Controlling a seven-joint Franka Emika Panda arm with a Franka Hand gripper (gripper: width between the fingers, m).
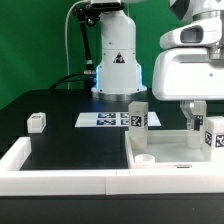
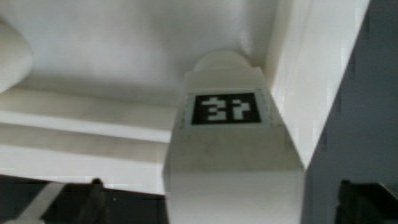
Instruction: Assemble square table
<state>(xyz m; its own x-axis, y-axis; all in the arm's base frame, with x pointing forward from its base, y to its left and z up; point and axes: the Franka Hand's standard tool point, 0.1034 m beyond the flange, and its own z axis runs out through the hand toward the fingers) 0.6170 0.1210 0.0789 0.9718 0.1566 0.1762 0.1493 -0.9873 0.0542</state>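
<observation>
White plastic slab lies on the black tabletop, exterior view's right; the gripper hangs above it. In the wrist view, a tagged leg stands between the fingers; they do not clamp it. Probable step: leg fitting. The next move requires alignment over a slab corner.

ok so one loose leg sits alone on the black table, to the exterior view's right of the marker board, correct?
Not quite. The lone leg sits to the exterior view's left of the marker board, not its right. It does stand alone on the black table. The exterior view shows this.
</observation>
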